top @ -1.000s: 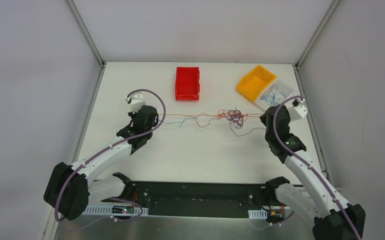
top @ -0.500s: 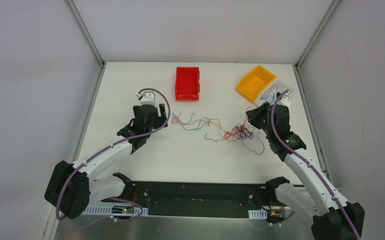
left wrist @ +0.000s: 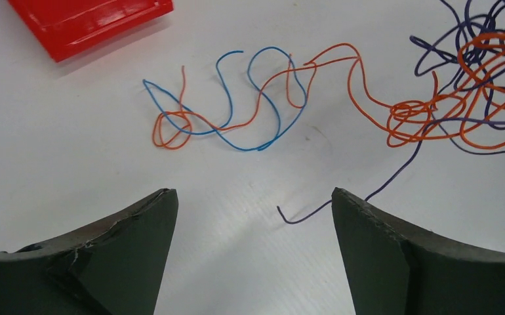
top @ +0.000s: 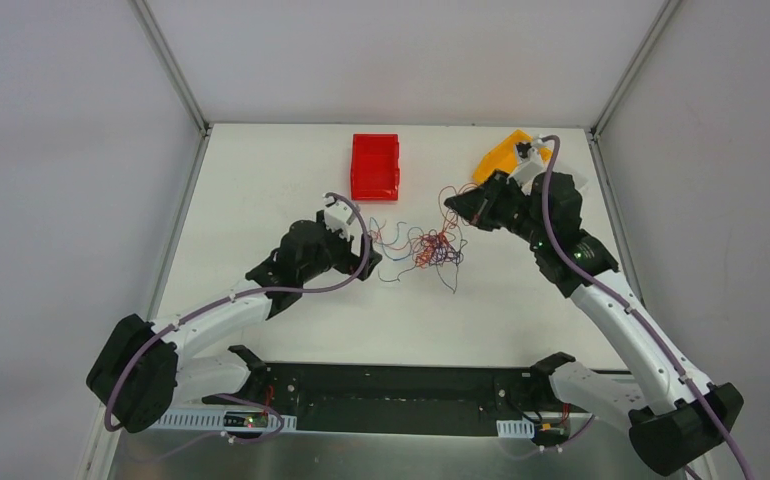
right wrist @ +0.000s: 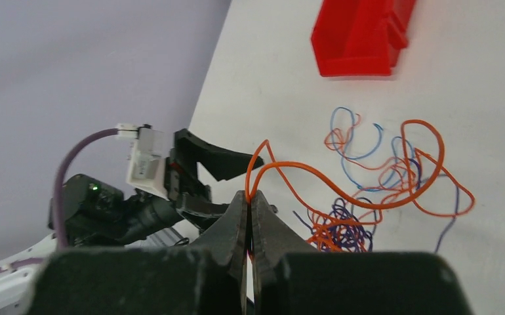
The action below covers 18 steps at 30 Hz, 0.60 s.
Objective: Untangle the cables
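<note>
Thin orange, blue and purple cables point(top: 431, 245) lie bunched in a tangle at the table's middle. My right gripper point(top: 451, 202) hangs high above the tangle's right side. In the right wrist view this gripper point(right wrist: 250, 195) is shut on a loop of the orange cable point(right wrist: 342, 190), lifted clear of the tangle point(right wrist: 345, 230). My left gripper point(top: 369, 255) stands open just left of the bunch and holds nothing. In the left wrist view the gripper point(left wrist: 253, 191) has a loose purple end point(left wrist: 289, 220) lying on the table between its jaws. Blue point(left wrist: 263, 92) and orange point(left wrist: 342, 56) strands curl beyond.
A red bin point(top: 375, 166) stands at the back centre, just behind the cables. A yellow bin point(top: 496, 160) at the back right is partly hidden by my right arm. Metal frame posts rise at the table's back corners.
My left gripper has opened, let go of the cable and moved right toward the tangle. My right gripper moved left and back with the orange cable. The stretched cables have gone slack and bunched.
</note>
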Available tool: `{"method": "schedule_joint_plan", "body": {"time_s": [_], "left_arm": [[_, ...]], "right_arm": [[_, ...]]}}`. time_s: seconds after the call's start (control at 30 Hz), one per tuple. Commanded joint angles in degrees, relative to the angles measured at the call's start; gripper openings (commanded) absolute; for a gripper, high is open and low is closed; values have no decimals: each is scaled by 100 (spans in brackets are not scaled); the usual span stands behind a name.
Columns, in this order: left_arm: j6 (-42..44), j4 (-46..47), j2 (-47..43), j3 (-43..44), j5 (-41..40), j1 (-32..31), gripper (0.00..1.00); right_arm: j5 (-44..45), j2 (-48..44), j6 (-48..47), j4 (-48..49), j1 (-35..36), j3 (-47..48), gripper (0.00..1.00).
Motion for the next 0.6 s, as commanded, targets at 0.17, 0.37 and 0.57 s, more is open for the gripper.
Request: {"method": "schedule_joint_plan", "body": {"time_s": [0.17,0.37,0.57], "left_arm": [[53,1572,-334,-427,1982,3,91],[44,1756,-542,-558,2348,3,92],[0,1674,-184,-338,2690,0,91]], "right_arm": [[-397,493,157,313,567,784,0],[-286,732,182,428,811,756,0],[-301,998,273,574,1023,783,0]]}}
